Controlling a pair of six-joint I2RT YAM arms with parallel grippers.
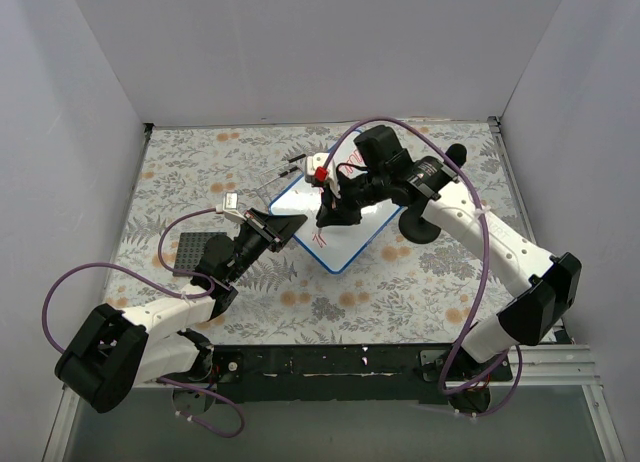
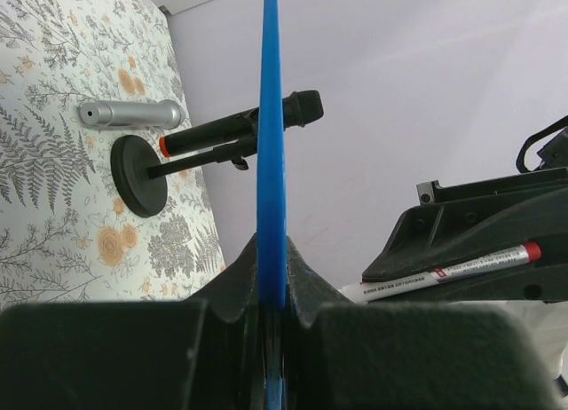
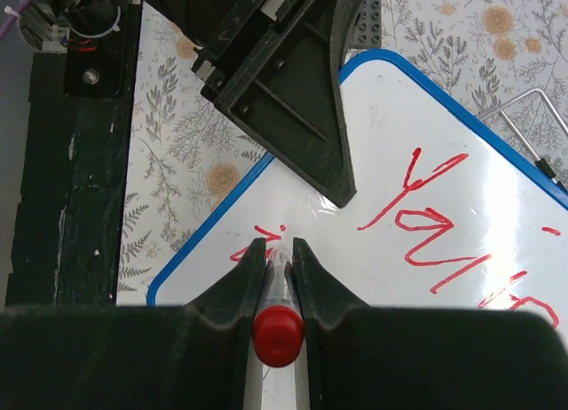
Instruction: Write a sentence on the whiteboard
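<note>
writing partway done, pen tip down on the board

the whiteboard point(image 1: 352, 240) is held up above the table, turned at an angle. the left claw point(image 2: 271, 255) is pinched tight on its blue rim at the near-left edge, steadying it. the right claw point(image 3: 280, 250) is pressed together around a red-capped marker point(image 3: 278, 335), held above the board's near corner with the tip pointing down at the white surface. of the sentence point(image 3: 426, 219), one slanted row of red letters shows further up the board, and a few strokes of a second row sit right at the tip. i'd say the first row is down and the second barely begun; the arm hides too much to read it all.
</note>
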